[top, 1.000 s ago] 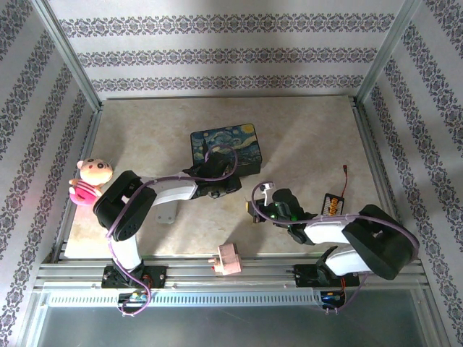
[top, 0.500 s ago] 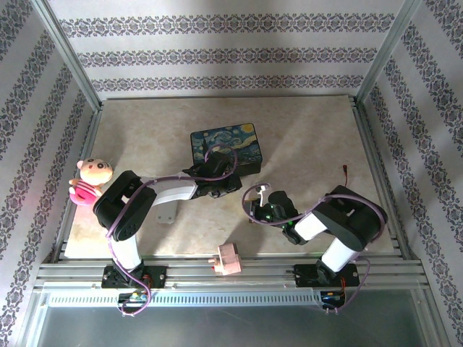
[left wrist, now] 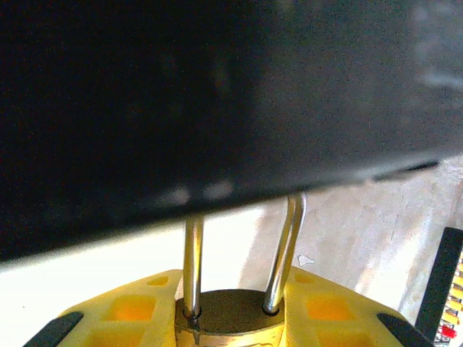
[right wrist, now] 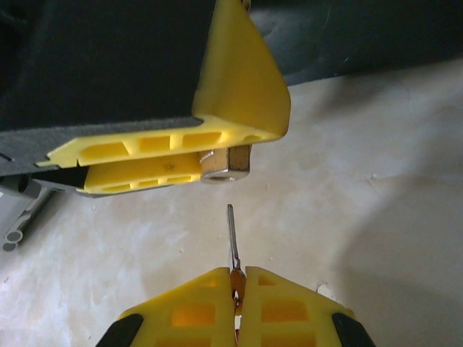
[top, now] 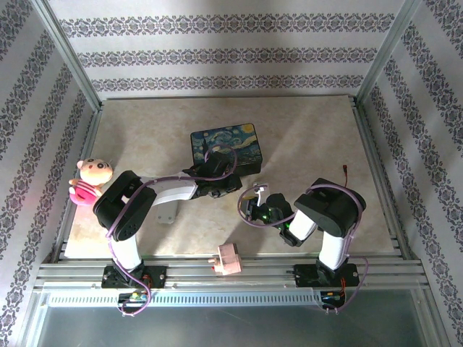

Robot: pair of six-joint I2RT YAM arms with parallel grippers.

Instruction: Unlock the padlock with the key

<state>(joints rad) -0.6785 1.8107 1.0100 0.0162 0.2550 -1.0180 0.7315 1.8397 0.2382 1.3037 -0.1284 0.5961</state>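
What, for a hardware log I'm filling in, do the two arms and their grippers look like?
Both the left arm and right arm have bulky black joint housings joined by white links, each trailed by a looping purple cable. The left gripper and right gripper carry yellow plastic fingers moulded with rectangular hollow cells and black edges.

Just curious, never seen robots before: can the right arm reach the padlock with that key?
Probably yes. The right gripper holds the key pointing at the padlock clamped in the left gripper; only open air lies between key tip and lock.
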